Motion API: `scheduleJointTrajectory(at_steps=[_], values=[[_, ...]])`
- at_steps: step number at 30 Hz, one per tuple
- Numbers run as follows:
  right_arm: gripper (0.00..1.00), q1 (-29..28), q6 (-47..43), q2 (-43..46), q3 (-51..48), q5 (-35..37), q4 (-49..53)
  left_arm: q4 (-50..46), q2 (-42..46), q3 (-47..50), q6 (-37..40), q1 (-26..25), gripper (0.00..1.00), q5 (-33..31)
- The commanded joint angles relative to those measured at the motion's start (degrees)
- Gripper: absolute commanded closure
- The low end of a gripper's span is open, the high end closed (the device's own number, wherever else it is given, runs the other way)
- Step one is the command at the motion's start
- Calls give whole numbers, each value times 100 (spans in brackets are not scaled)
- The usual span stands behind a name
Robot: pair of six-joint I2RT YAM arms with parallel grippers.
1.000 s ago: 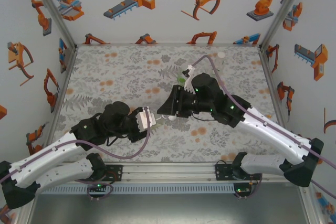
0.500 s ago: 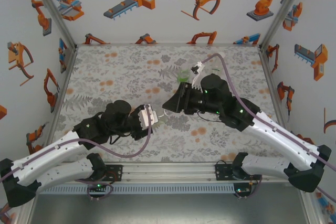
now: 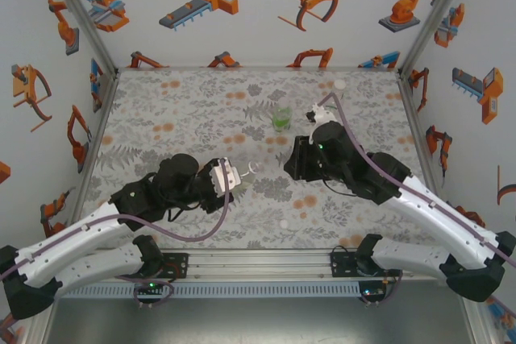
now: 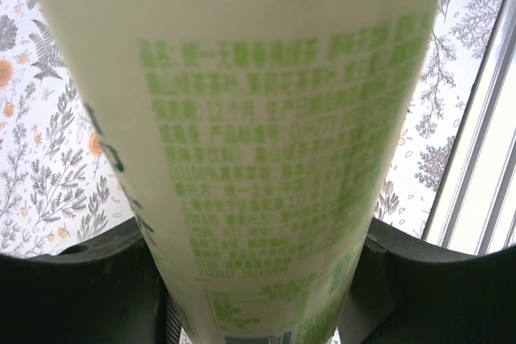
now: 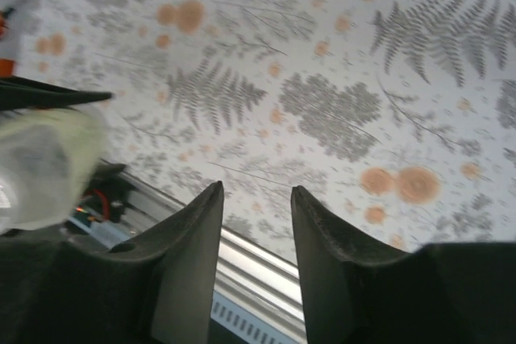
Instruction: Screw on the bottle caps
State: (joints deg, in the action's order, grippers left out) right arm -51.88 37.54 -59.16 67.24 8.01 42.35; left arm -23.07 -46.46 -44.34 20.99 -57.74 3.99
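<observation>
The left pincer [image 4: 258, 296] clamps the yellowish bottle [image 4: 258, 118]; the right pincer [image 5: 256, 191] stands slightly spread, empty. Judged next: fetch the white cap [image 3: 284, 224] lying near the right pincer's base side, then seat it square before twisting. The green bottle [image 3: 280, 118] stands just beyond that pincer; the surface [image 3: 177, 110] elsewhere lies open.

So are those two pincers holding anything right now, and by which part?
The left pincer clamps a pale yellowish plastic bottle with green print, by the sides of its labelled body. The right pincer holds nothing.

Bright, even light; blurred close-ups
</observation>
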Motion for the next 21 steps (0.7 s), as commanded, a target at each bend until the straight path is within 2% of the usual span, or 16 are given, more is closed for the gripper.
scheduleJointTrajectory(at_steps=[1,7,15,21], values=[[63,20,-101,-274,-93,207,825,190,190,12,-173,-1,100,-90],[64,-199,588,-639,-1303,-579,-96,238,492,126,-293,-1,100,-223],[63,-629,1074,-1435,-1981,-708,-1036,266,901,279,-447,-1,100,-292],[63,-863,1087,-2015,-1973,-545,-1108,253,958,294,-473,1,100,-308]])
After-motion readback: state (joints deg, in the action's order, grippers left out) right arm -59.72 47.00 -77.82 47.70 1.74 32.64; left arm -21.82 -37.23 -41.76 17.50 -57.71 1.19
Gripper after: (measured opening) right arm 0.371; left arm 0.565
